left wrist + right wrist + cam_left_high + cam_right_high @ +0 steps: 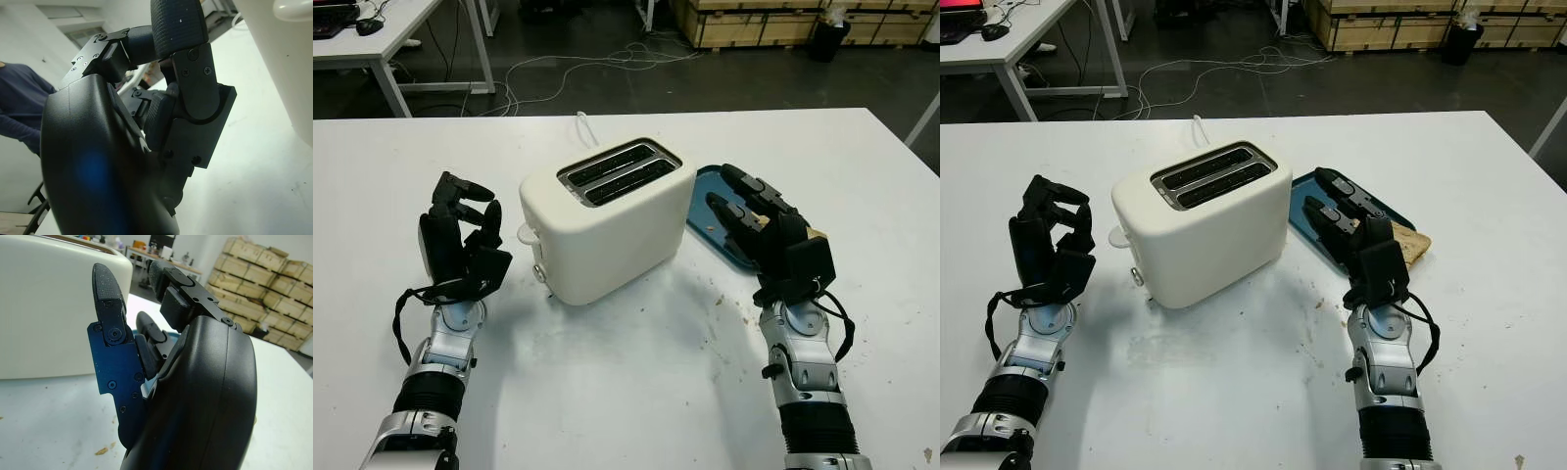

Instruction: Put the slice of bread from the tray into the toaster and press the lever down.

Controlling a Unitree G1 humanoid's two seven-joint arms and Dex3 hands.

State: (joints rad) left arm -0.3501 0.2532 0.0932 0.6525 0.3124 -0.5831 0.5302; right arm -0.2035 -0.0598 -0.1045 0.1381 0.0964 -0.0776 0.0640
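A cream two-slot toaster [607, 220] stands mid-table with both slots empty; its lever [527, 233] is on the end facing my left hand. Just right of the toaster lies a blue tray [705, 196]. A slice of bread [1412, 245] rests on the tray's right part, mostly hidden behind my right hand. My right hand [734, 196] hovers open over the tray, fingers pointing away from me, holding nothing. My left hand [470, 211] stands upright left of the toaster, a short gap from the lever, its fingers curled on nothing.
The toaster's white cord [582, 125] runs back from it. Crumbs [720, 299] dot the white table [636, 392] in front of the tray. Desks, floor cables and wooden crates [754, 24] lie beyond the far edge. A person's blue sleeve [19, 107] is in the left wrist view.
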